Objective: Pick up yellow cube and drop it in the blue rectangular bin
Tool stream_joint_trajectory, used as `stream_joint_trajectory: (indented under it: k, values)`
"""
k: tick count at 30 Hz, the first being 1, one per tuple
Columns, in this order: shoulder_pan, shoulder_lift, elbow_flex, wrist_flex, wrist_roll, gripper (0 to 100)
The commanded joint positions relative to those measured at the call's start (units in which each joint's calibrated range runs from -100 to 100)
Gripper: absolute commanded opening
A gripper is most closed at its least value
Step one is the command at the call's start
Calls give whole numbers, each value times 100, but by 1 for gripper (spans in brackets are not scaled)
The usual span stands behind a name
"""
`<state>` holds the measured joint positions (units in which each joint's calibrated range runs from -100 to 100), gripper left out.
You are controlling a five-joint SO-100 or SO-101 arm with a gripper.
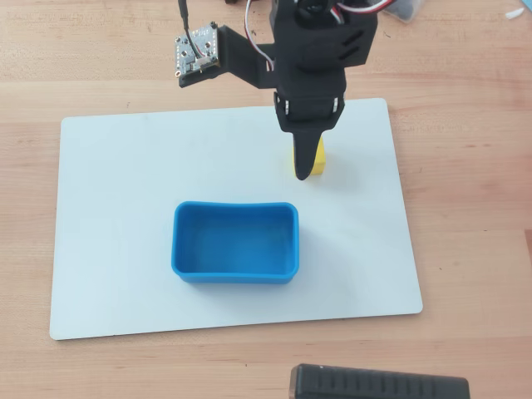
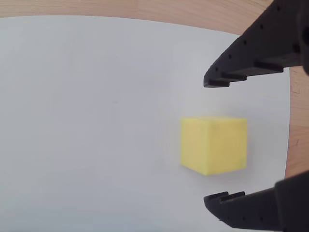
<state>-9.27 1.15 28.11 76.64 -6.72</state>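
Gripper [image 2: 216, 140] jaws stand apart, straddling the yellow cube [image 2: 214, 144] without contact. The cube appears light and rigid; grasp its two opposite flat faces.

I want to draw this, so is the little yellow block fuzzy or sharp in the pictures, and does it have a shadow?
In the wrist view the small matte yellow cube looks slightly soft-edged, with only a faint shadow beneath; in the overhead view the black claw covers most of it, under even light without glare.
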Motion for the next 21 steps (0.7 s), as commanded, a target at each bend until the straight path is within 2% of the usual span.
stream_joint_trajectory:
  k: [1, 21]
  values:
    - [-163, -362, 62, -332, -73, 27]
    - [-197, 131, 271, -893, -73, 26]
